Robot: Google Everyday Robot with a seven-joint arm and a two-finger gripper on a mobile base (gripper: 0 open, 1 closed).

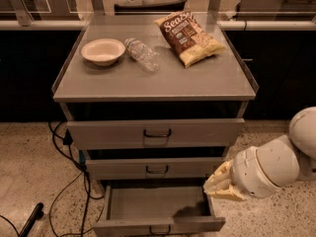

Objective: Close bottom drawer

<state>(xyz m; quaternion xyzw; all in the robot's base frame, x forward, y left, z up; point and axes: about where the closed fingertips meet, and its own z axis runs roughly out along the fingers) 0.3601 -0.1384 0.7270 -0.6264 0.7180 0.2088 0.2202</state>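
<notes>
The bottom drawer [148, 205] of the grey metal cabinet [153, 83] is pulled out toward me. Its shallow tray looks empty, and its narrow front with a small dark bar handle [159, 229] is at the lower edge of the view. My gripper [220, 185], cream-coloured on a white rounded wrist [264, 171], hangs at the drawer's right side, just over its right rear corner. It casts a shadow inside the tray. I cannot tell if it touches the drawer.
The middle drawer [157, 168] and the top drawer [155, 132] are pushed in. On the cabinet top lie a white bowl [102, 51], a plastic bottle [142, 54] and a chip bag [190, 36]. Cables [66, 181] trail on the floor at the left.
</notes>
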